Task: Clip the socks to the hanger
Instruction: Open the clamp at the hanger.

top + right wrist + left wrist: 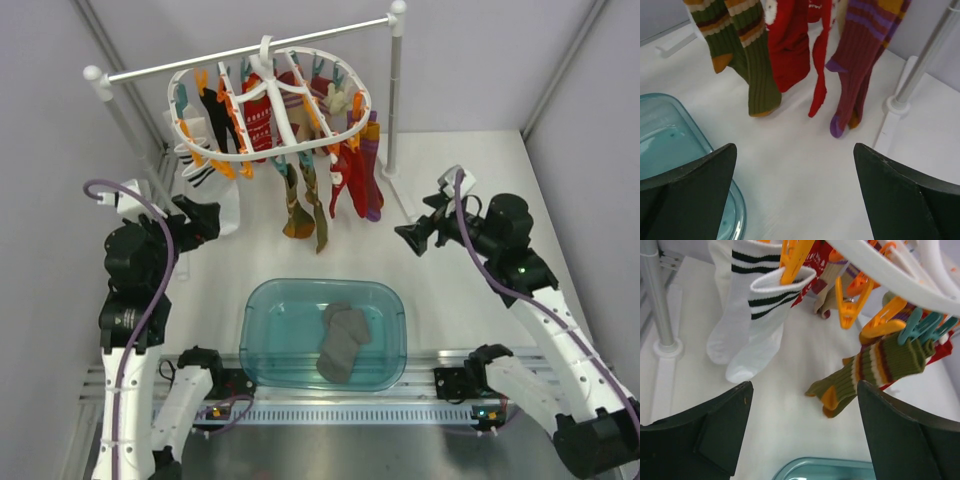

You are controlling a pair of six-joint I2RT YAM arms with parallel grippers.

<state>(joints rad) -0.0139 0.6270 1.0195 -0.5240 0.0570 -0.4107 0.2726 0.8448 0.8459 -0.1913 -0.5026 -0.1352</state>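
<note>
Room: pale grey walls close in on three sides, and a white metal rail stand (250,52) spans the far end at 12 o'clock.
Surface: flat white tabletop (470,330), with a translucent teal plastic tub (262,305) at 6 o'clock, near the arm bases.
Socks: two plain mid-grey knit ankle socks (344,342) lie heaped together inside the tub, right of its centre — neither is clipped yet.
Hanger: white plastic oval ring hanger (212,154) hangs from the rail at 12 o'clock, its orange and teal clips mostly loaded with other socks.
Left gripper (203,222): at 9 o'clock, jaws spread wide, nothing between them.
Right gripper (413,238): at 3 o'clock, fingers wide apart and empty.
Step in hand: reaching for the hanger, by my reading — keep both open grippers raised, clear of the tub, and move them further in toward the hanger.
Clip to aim for: a dangling orange clip (847,310) in the left wrist view looks unoccupied; probably one gripper must squeeze it open while the other feeds in the cuff.
</note>
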